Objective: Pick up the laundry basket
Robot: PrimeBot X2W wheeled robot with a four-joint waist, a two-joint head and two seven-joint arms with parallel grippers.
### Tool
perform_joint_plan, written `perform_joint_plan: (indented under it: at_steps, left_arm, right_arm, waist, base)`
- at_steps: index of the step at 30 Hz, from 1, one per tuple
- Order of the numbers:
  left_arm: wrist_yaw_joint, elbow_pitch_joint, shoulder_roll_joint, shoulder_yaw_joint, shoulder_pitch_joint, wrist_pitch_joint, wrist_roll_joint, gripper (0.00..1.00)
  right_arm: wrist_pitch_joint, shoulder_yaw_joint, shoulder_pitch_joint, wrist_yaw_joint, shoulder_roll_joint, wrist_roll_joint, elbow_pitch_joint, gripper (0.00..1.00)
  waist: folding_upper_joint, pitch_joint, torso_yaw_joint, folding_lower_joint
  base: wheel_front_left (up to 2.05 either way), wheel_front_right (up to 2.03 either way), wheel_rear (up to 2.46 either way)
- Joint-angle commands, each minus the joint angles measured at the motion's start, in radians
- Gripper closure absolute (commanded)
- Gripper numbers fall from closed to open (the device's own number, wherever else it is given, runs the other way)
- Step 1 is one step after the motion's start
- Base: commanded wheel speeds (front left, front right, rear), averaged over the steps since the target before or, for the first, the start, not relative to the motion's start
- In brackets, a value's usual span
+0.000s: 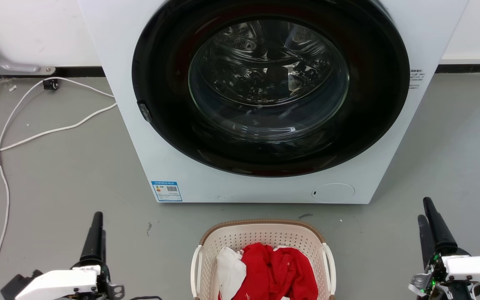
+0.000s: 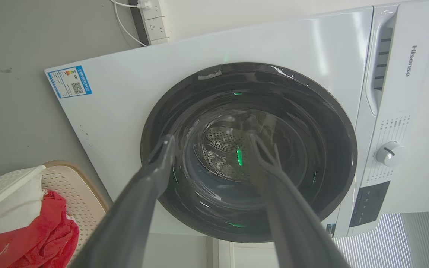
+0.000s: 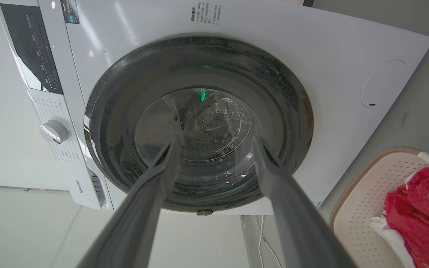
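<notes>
Looming over the far side of the grey floor (image 1: pixel 56 179), a white washing machine (image 1: pixel 240 189), round dark door (image 1: pixel 269 83) shut, likely the reason for laundry waiting right here. Just in front of it, centred between both arms and close to the robot's base, the laundry basket (image 1: pixel 265 237), upright on the floor and apart from the machine, judged to be set square so that each side handle faces one arm. Heaped inside, a red garment (image 1: pixel 277 271) beside a white cloth (image 1: pixel 229 271), low enough to leave the brown rim (image 1: pixel 261 221) free. Flanking the basket, well apart from it, left gripper (image 1: pixel 98 218) and right gripper (image 1: pixel 424 209), fingers pointing toward the machine; spread wide in both wrist views, gripping nothing, seemingly readied to come inward. Not yet touched: left handle (image 1: pixel 195 266) and right handle (image 1: pixel 329 266), the probable grasp spots. Trailing across the floor at far left, a thin white cable (image 1: pixel 2 175), away from basket and arms.
</notes>
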Motion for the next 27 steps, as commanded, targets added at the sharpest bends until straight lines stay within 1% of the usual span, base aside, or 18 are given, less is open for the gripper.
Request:
perform_joint_plan:
  at_steps: [1, 5, 11, 15, 21, 27]
  left_arm:
    - [-0.001, -0.023, 0.004, 0.017, -0.012, -0.011, 0.033, 0.0]
    - [0.013, -0.044, 0.004, 0.044, -0.011, -0.027, 0.107, 0.0]
    - [0.047, -0.101, 0.004, 0.054, -0.004, -0.049, 0.226, 0.0]
    - [0.064, -0.159, 0.005, 0.043, 0.001, -0.063, 0.313, 0.0]
    - [0.09, -0.237, 0.005, 0.022, 0.017, -0.084, 0.443, 0.0]
    - [0.097, -0.291, 0.005, -0.023, 0.032, -0.103, 0.612, 0.0]
  right_arm:
    - [-0.011, -0.007, -0.016, 0.002, -0.003, -0.03, -0.024, 0.0]
    - [-0.027, -0.022, -0.019, 0.002, -0.003, -0.111, -0.043, 0.0]
    - [-0.05, -0.037, -0.023, 0.002, -0.003, -0.291, -0.083, 0.0]
    - [-0.063, -0.037, -0.028, 0.002, -0.003, -0.423, -0.132, 0.0]
    - [-0.084, -0.007, -0.026, 0.002, -0.003, -0.611, -0.208, 0.0]
    - [-0.104, 0.028, -0.015, 0.002, -0.003, -0.786, -0.261, 0.0]
  waist:
    - [0.0, 0.0, 0.0, 0.0]
    - [0.0, 0.0, 0.0, 0.0]
    - [0.0, 0.001, 0.0, 0.0]
    - [0.0, 0.003, 0.0, 0.0]
    - [0.0, 0.006, 0.0, 0.0]
    - [0.0, 0.007, 0.0, 0.0]
  base:
    - [0.0, 0.0, 0.0]
    - [0.0, 0.0, 0.0]
    - [0.0, 0.0, 0.0]
    - [0.0, 0.0, 0.0]
    - [0.0, 0.0, 0.0]
    - [0.0, 0.0, 0.0]
